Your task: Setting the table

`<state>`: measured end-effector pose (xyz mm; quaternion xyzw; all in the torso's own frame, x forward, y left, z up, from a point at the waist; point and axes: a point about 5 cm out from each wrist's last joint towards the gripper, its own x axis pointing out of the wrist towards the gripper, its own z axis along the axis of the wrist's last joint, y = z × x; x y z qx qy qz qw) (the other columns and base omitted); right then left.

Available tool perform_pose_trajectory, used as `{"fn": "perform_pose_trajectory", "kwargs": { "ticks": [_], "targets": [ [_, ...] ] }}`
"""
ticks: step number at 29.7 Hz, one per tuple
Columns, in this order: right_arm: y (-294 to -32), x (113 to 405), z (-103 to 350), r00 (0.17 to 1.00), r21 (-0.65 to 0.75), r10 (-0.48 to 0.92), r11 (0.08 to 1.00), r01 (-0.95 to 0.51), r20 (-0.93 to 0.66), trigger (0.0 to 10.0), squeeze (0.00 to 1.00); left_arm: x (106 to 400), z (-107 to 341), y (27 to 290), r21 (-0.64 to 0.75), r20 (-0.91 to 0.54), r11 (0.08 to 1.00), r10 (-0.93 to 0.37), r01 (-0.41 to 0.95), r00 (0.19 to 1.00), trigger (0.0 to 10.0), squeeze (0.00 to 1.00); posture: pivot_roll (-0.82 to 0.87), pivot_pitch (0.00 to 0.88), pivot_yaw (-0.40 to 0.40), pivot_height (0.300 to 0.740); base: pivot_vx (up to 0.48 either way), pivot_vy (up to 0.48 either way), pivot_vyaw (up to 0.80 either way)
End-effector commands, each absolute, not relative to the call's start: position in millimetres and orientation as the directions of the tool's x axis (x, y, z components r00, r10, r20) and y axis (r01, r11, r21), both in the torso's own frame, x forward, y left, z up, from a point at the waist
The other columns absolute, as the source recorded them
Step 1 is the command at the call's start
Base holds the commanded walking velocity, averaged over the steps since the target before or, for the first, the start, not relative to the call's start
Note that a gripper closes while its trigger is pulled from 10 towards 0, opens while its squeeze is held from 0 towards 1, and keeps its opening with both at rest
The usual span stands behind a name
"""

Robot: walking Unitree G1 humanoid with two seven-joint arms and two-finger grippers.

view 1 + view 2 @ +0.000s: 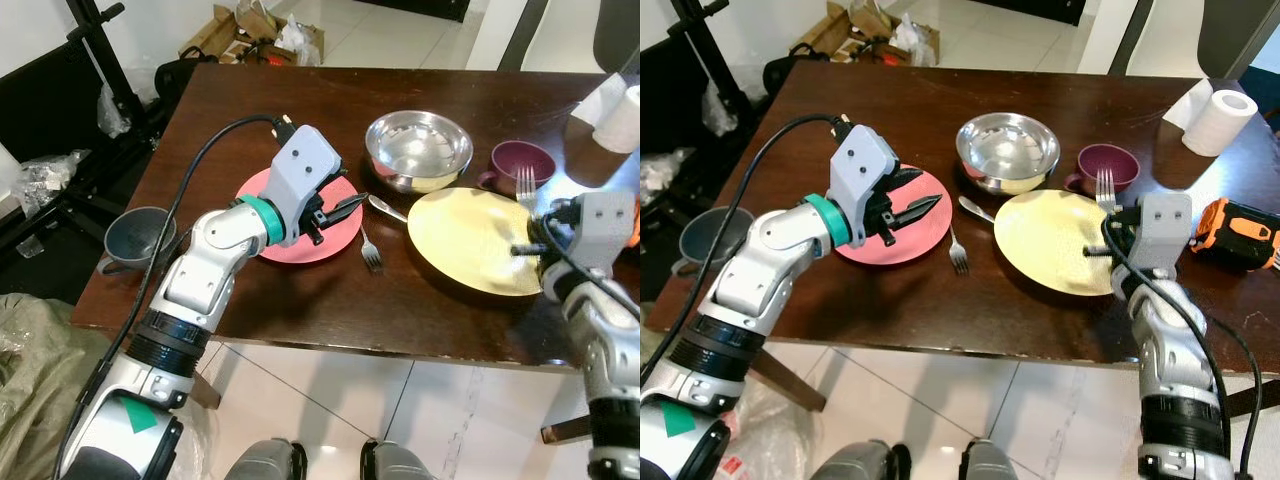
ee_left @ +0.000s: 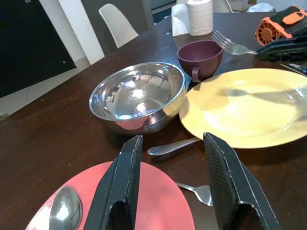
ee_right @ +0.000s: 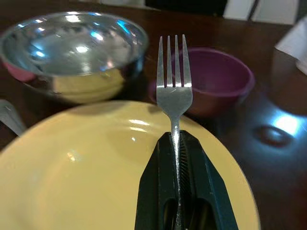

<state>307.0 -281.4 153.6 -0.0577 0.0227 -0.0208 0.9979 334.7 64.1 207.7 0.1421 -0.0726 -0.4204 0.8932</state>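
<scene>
My left gripper [image 1: 350,207] hovers open over the right part of a red plate [image 1: 290,245], nothing between its fingers. A spoon [image 2: 64,211] lies on that plate. My right gripper [image 3: 176,139] is shut on a silver fork [image 3: 175,81] by its handle, tines pointing away, over the far right rim of a yellow plate [image 1: 465,240]. Beyond the plates stand a steel bowl [image 1: 418,148] and a maroon cup [image 1: 522,163]. A second fork [image 1: 371,252] and another silver utensil [image 1: 388,208] lie on the dark table [image 1: 250,100] between the two plates.
A grey mug [image 1: 138,238] stands at the table's left edge. A paper roll [image 1: 1220,120] and an orange-black tool [image 1: 1240,232] sit at the right. Bags and boxes [image 1: 250,35] lie on the floor behind, with a black stand [image 1: 100,50] at the left.
</scene>
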Motion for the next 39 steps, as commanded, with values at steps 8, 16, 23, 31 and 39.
{"fn": "perform_pose_trajectory", "kwargs": {
  "ticks": [8,16,23,31,39],
  "targets": [
    [-282.4,307.5,146.1,0.998,-0.104,-0.049,0.994,0.044,-0.047,10.0,1.00,333.1,203.2,64.1,0.313,-0.007,0.610,-0.765,0.728,0.644,10.0,0.00,0.06,0.000,0.102,0.740,0.000,0.000,0.00],
    [-267.8,299.3,178.8,0.991,-0.122,-0.033,0.991,0.049,0.127,10.0,0.00,332.7,201.4,62.6,0.307,-0.009,0.611,-0.764,0.729,0.645,10.0,0.00,0.05,0.001,0.106,0.740,0.000,0.000,0.00],
    [-233.5,283.4,199.4,0.972,-0.092,0.004,0.996,0.018,0.236,10.0,0.00,335.6,198.9,66.7,0.288,0.008,0.672,-0.714,0.683,0.700,10.0,0.00,0.04,0.004,0.109,0.740,0.000,0.000,0.00],
    [-184.9,257.8,178.3,0.977,-0.009,0.058,0.998,-0.057,0.204,10.0,0.00,341.2,196.7,94.5,0.244,0.037,0.794,-0.580,0.556,0.813,10.0,0.00,0.04,0.006,0.094,0.740,0.000,0.000,0.00],
    [-170.8,248.7,162.1,0.990,0.010,0.053,0.998,-0.055,0.134,10.0,0.00,335.8,186.4,103.0,0.254,0.007,0.803,-0.558,0.539,0.830,10.0,0.00,0.04,0.002,0.100,0.740,0.000,0.000,0.00]
  ]
}}
